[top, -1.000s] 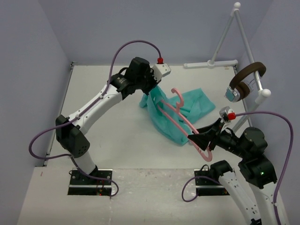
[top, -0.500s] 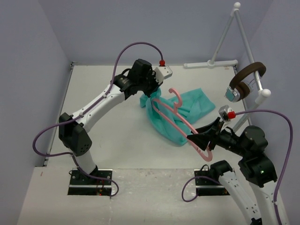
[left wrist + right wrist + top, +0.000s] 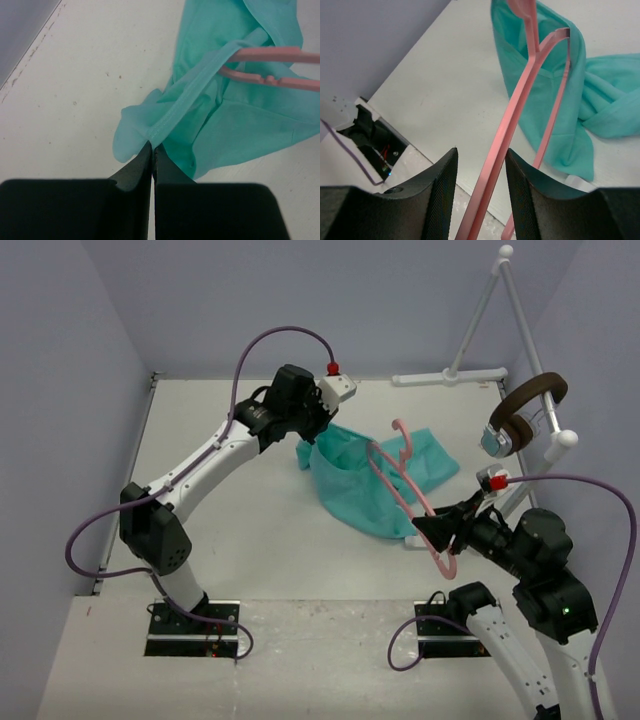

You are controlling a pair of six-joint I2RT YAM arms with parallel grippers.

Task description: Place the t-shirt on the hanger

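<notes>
The teal t-shirt (image 3: 360, 490) lies on the white table, its hem pulled up and stretched open. My left gripper (image 3: 318, 430) is shut on the hem's edge, seen in the left wrist view (image 3: 152, 147) with the cloth (image 3: 240, 120) hanging ahead. The pink hanger (image 3: 412, 498) is tilted up off the table, one arm reaching inside the shirt opening (image 3: 270, 80), the hook above the cloth. My right gripper (image 3: 425, 528) is shut on the hanger's lower end. In the right wrist view the bar (image 3: 520, 95) runs between its fingers (image 3: 481, 165) toward the shirt (image 3: 590, 75).
A white tubular rack (image 3: 480, 325) stands at the back right. Brown headphones (image 3: 525, 405) hang on its near peg, just beyond the right arm's wrist. Lilac walls close the sides and back. The table top lies below the right gripper.
The right gripper has moved right and tilted the hanger up, so the hook rose and shifted right. The left gripper held the hem nearly still, spreading the shirt opening.
</notes>
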